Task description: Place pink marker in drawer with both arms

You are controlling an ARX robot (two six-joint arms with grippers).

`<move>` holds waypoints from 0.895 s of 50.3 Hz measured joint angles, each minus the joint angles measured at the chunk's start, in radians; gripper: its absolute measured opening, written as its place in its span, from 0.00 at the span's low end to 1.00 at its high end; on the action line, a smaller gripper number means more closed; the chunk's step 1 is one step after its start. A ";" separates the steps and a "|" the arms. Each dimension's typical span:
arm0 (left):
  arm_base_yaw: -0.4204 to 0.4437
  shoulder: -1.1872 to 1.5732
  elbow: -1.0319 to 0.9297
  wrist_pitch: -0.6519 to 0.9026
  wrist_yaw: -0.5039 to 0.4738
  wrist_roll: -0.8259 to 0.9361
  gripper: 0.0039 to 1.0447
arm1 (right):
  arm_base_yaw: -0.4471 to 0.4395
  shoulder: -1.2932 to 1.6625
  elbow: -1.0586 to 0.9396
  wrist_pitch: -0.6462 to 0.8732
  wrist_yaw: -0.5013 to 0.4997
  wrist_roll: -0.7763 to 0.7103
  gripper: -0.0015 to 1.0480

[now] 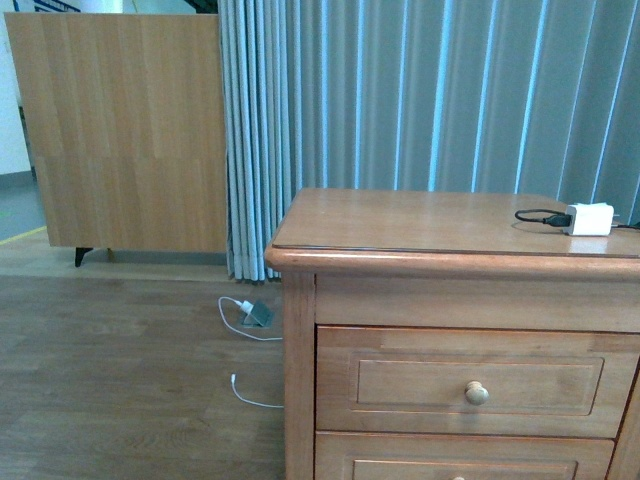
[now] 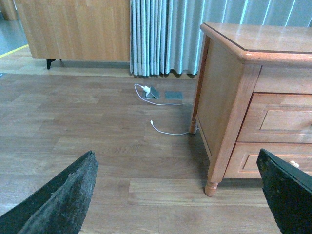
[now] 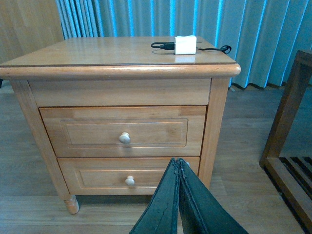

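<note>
Only wrist views show end effectors, left end effector point(image 2: 178, 195) apart, right end effector point(image 3: 178, 195) together, drawer point(image 3: 122, 132) closed

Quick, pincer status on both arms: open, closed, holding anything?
Left pincer: open wide, fingers far apart, holding nothing.
Right pincer: closed, fingers pressed together, nothing visible between them.

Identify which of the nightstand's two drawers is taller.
The upper drawer, below the plain panel under the tabletop; its front panel is taller than the lower drawer beneath it.
</note>
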 joint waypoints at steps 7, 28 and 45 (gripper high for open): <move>0.000 0.000 0.000 0.000 0.000 0.000 0.94 | 0.001 -0.172 0.001 -0.176 0.000 0.000 0.02; 0.000 0.000 0.000 0.000 0.000 0.000 0.94 | 0.001 -0.173 0.001 -0.181 0.000 -0.001 0.23; 0.000 0.000 0.000 0.000 0.000 0.000 0.94 | 0.001 -0.173 0.001 -0.181 0.000 -0.001 0.82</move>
